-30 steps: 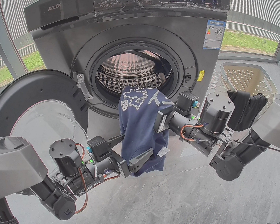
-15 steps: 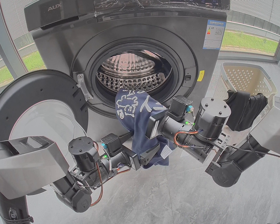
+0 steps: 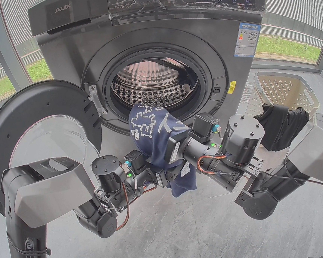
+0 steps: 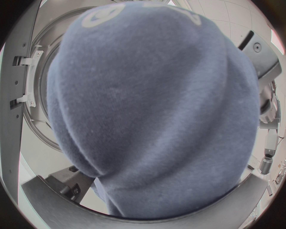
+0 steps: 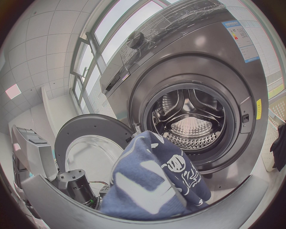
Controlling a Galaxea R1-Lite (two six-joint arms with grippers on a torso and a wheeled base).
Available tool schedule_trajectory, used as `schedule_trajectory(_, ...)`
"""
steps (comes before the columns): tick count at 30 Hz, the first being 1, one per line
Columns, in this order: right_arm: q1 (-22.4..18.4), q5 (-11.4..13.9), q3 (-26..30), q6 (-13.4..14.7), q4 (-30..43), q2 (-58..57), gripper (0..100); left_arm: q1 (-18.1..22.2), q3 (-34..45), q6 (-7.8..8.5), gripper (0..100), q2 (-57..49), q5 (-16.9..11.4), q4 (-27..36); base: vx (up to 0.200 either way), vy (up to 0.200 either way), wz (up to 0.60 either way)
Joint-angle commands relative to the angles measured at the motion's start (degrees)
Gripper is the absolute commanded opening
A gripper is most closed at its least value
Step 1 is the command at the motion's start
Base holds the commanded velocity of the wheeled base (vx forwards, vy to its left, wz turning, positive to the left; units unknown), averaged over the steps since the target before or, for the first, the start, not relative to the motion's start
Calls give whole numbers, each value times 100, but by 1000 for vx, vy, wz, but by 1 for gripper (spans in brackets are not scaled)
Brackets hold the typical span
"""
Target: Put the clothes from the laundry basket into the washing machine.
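A navy garment (image 3: 149,125) with white print hangs in front of the lower rim of the washing machine's open drum (image 3: 153,79). My right gripper (image 3: 156,135) is shut on it from the right, its fingers hidden under the cloth. The garment (image 5: 149,185) bulks low before the drum (image 5: 190,119) in the right wrist view. My left gripper (image 3: 171,173) is open at the garment's hanging lower part. The cloth (image 4: 155,104) lies against its camera, with one finger (image 4: 70,185) showing beside it. The beige laundry basket (image 3: 289,85) stands right of the machine, with black clothes (image 3: 281,123) draped over its near rim.
The round machine door (image 3: 43,116) is swung fully open to the left, close behind my left arm. Grey tiled floor (image 3: 186,230) lies below both arms. Windows stand behind the machine.
My left arm has swung right and forward, bringing its gripper in under the hanging garment. My right gripper has carried the garment a little left, slightly back from the drum opening.
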Motion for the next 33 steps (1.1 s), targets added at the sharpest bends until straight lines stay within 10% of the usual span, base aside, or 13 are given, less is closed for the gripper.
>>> schedule_trajectory(1, 27, -30, 17, 37, -13, 51, 0, -16, -147, -59, 100, 132, 71, -1, 0, 0, 0)
schedule_trajectory(4, 45, -39, 17, 46, -30, 60, 0, -16, -138, -112, 100, 123, 133, -1, 0, 0, 0)
schedule_trajectory(5, 45, -39, 17, 46, -48, 60, 0, -16, -120, -120, 0, 115, 133, -1, 0, 0, 0)
schedule_trajectory(33, -544, 5, 1019, 37, 31, -178, 0, 512, 776, -331, 0, -1854, 405, 7, 0, 0, 0)
